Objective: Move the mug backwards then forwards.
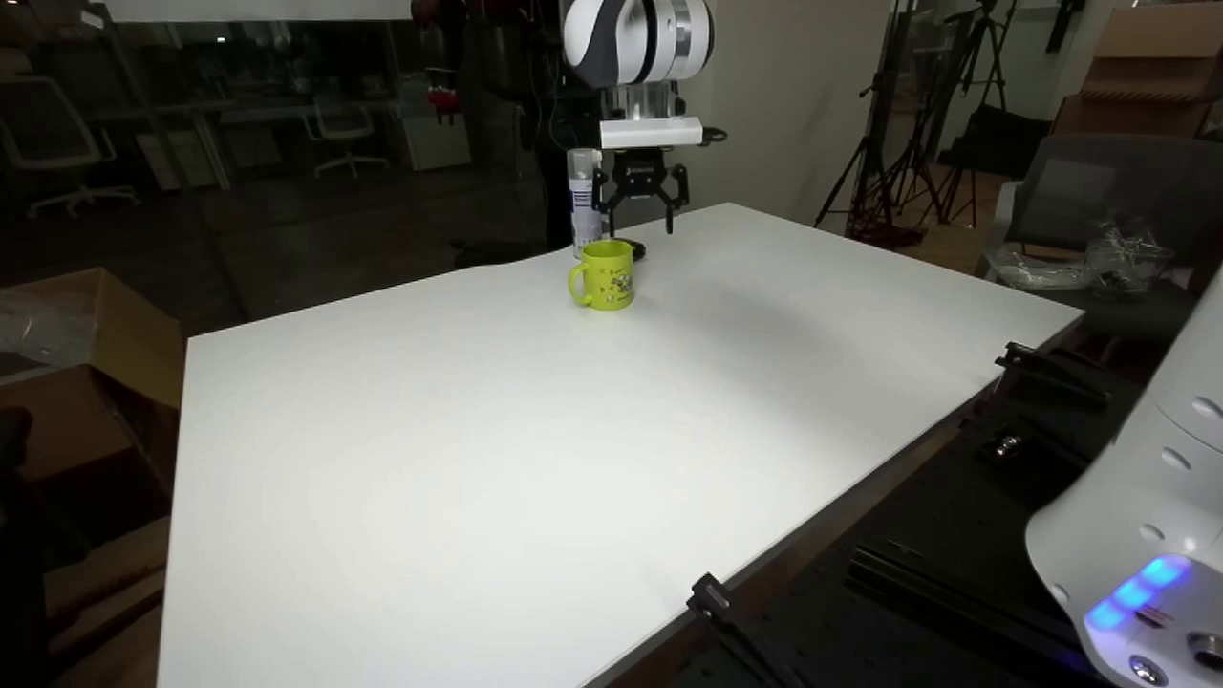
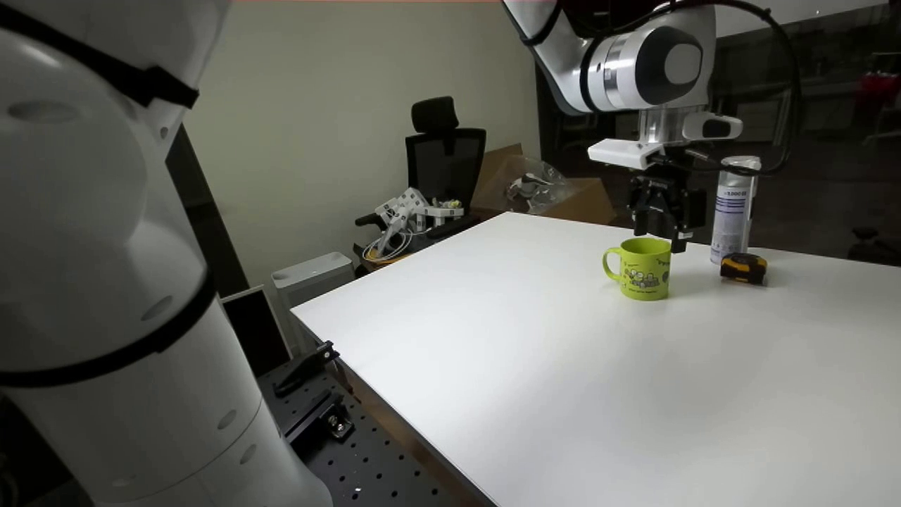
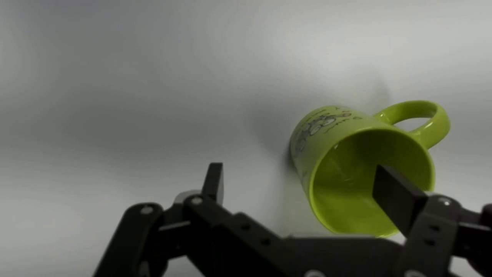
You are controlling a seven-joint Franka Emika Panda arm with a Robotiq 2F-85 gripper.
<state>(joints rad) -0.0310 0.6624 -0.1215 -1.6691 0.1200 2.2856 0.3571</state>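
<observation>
The lime mug [image 1: 611, 277] stands upright on the white table near its far edge. It also shows in an exterior view [image 2: 642, 271], with its handle to the left there. My gripper [image 1: 640, 225] is open and empty, with its fingers pointing down, above the level of the mug. In the other exterior picture the gripper [image 2: 660, 238] hangs just above and behind the mug. In the wrist view the mug [image 3: 346, 165] lies right of centre; the right finger of the gripper [image 3: 296, 181] overlaps its mouth, and the left finger is over bare table.
A white spray bottle with a blue label [image 2: 732, 215] stands behind the mug near the table's edge. A black and yellow tape measure [image 2: 743, 268] lies beside the bottle. The white table [image 1: 478, 459] has black clamps [image 1: 712, 594] along the robot's side.
</observation>
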